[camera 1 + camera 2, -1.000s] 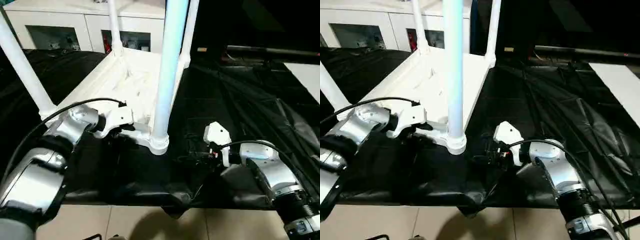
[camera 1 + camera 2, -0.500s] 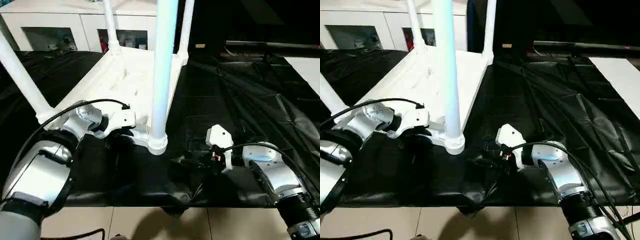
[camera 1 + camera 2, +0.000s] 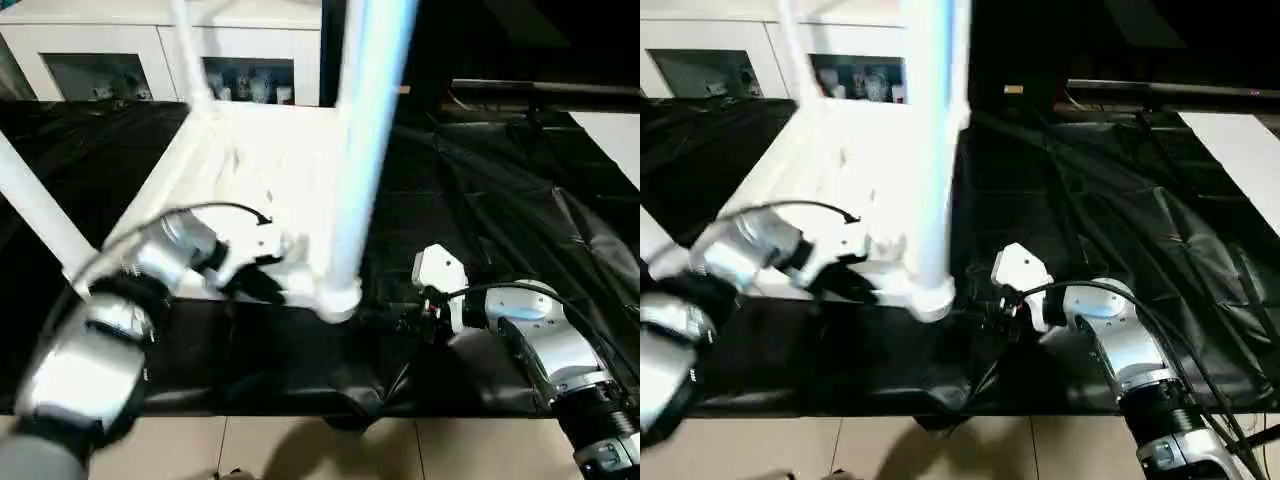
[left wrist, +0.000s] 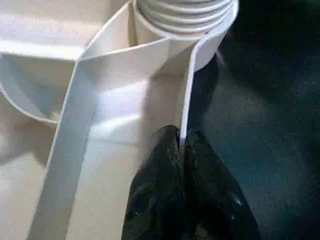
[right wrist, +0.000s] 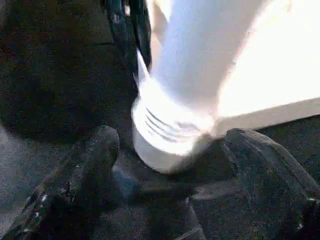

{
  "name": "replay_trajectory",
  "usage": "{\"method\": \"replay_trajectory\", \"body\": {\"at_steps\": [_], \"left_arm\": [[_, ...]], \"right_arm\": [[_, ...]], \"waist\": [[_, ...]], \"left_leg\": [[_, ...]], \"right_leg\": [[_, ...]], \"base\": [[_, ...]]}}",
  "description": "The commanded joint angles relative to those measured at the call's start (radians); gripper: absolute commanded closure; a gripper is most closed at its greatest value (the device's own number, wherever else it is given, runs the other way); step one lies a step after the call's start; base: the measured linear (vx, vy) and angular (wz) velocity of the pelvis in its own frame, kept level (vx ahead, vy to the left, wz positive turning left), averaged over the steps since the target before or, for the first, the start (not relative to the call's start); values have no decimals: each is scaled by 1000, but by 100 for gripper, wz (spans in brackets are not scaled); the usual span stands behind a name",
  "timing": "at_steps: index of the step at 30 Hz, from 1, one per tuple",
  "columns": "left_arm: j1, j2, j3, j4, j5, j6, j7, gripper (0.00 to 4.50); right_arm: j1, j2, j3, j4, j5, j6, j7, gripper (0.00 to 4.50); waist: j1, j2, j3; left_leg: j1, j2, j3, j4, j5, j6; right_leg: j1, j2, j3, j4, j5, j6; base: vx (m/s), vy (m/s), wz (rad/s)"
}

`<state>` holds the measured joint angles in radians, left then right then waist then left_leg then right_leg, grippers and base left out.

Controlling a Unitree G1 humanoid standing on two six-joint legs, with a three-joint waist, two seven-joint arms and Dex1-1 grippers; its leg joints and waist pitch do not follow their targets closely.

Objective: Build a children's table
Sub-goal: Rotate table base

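Note:
The children's table lies upside down on a black sheet, its white tabletop point(image 3: 255, 160) ribbed side up with white legs standing in its corners. The nearest leg point(image 3: 365, 130) rises from the near corner socket point(image 3: 338, 298). My left gripper point(image 3: 262, 285) is shut on the tabletop's thin rim point(image 4: 186, 95) just beside that socket, and its black fingers point(image 4: 160, 165) pinch the wall from both sides. My right gripper point(image 3: 400, 322) rests low on the sheet, open wide. Its fingers point(image 5: 95, 150) stand either side of the socket's ribbed base point(image 5: 165, 135) without touching it.
A white glass-door cabinet point(image 3: 110, 60) stands behind the table. The crumpled black sheet point(image 3: 480, 180) covers the floor to the right, with a dark bar point(image 3: 540, 92) and a white panel point(image 3: 615, 140) beyond it. Pale floor tiles point(image 3: 300, 450) lie along the near edge.
My left gripper has closed onto the tabletop's rim. The table's near corner and its leg have swung to the right, towards my right gripper. The right gripper has stayed open in place.

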<state>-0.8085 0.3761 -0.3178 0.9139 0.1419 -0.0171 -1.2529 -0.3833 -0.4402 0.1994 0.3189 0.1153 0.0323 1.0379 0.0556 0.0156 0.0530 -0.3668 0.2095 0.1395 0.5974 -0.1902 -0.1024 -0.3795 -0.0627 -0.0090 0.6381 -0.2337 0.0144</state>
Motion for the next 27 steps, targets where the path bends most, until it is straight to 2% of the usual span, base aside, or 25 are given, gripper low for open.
{"method": "replay_trajectory", "body": {"at_steps": [1, 2, 3, 5, 6, 10, 12, 14, 17, 20, 21, 24, 26, 27], "left_arm": [[53, -10, -2, -5, -4, 46, 58, 445], [73, -15, 1, -39, -8, 67, 63, 445], [107, -23, 6, -101, -14, 99, 70, 445], [116, -24, 8, -118, -16, 108, 71, 445], [133, -19, -3, -136, 0, 70, 86, 445], [147, -3, -14, -146, 24, -14, 105, 445], [155, -1, -4, -173, 14, 5, 105, 394], [167, 1, 7, -215, -3, 48, 101, 394], [178, 11, 1, -245, 12, 47, 129, 358], [184, 19, -2, -253, 17, 53, 129, 358], [184, 18, 1, -251, 13, 53, 131, 392], [184, 14, 9, -249, -5, 51, 124, 397], [185, 12, 12, -251, -11, 55, 118, 436], [196, 10, 17, -270, -35, 65, 93, 438]], "right_arm": [[6, -4, -23, -28, 14, 6, -5, 67], [9, -7, -23, -30, 14, 6, -3, 67], [11, -12, -22, -25, 12, 4, 1, 67], [13, -13, -21, -26, 11, 4, 1, 67], [12, -15, -17, -22, 5, 1, 3, 67], [13, -13, -13, -33, 10, 6, 0, 67], [17, -11, -12, -41, 13, 9, -1, 67], [21, -8, -10, -48, 14, 12, -2, 67], [23, -4, -7, -48, 14, 11, -3, 67], [13, 5, -13, -37, 12, 2, -12, 67], [8, 10, -19, -31, 11, -4, -22, 67], [3, 20, -31, -17, 7, -21, -49, 67], [1, 25, -37, -9, 7, -21, -61, 67], [-2, 31, -43, -1, 8, -25, -71, 67]], "waist": [[5, -11, -68], [3, -8, -69], [0, -9, -67], [-2, -9, -66], [-3, -12, -66], [-4, -9, -65], [-4, -10, -65], [-4, -10, -67], [-6, -9, -66], [-8, -9, -64], [-8, -9, -64], [-11, -8, -64], [-11, -9, -64], [-11, -8, -64]], "left_leg": [[3, 4, 18, -62, -111, 76], [5, 6, 19, -63, -109, 77], [5, 6, 20, -64, -114, 73], [4, 4, 21, -64, -124, 73], [3, 5, 21, -64, -121, 74], [3, 5, 20, -65, -124, 71], [3, 6, 20, -66, -116, 69], [2, 6, 20, -65, -103, 71], [2, 4, 21, -64, -103, 76], [3, 4, 21, -66, -124, 65], [3, 4, 21, -66, -125, 64], [4, 4, 21, -67, -128, 57], [3, 4, 22, -67, -128, 56], [2, 4, 21, -67, -123, 55]], "right_leg": [[64, -47, 18, -63, 172, -335], [60, -47, 20, -64, 149, -325], [58, -46, 20, -66, 136, -321], [57, -46, 20, -70, 102, -312], [56, -46, 21, -71, 99, -308], [53, -45, 21, -71, 85, -291], [53, -45, 21, -69, 100, -291], [54, -46, 21, -66, 121, -290], [51, -44, 21, -68, 118, -289], [50, -44, 21, -72, 83, -286], [49, -44, 21, -72, 78, -285], [47, -44, 21, -73, 64, -283], [47, -44, 21, -73, 64, -283], [48, -45, 22, -71, 70, -284]], "base": [[0, 0, 0], [0, 0, 0], [0, 0, 0], [0, 0, 0], [0, 0, 0], [0, 0, 0], [0, 0, 0], [0, 0, 0], [0, 0, 0], [0, 0, 0], [0, 0, 0], [0, 0, 0], [0, 0, 0], [0, 0, 0]]}}
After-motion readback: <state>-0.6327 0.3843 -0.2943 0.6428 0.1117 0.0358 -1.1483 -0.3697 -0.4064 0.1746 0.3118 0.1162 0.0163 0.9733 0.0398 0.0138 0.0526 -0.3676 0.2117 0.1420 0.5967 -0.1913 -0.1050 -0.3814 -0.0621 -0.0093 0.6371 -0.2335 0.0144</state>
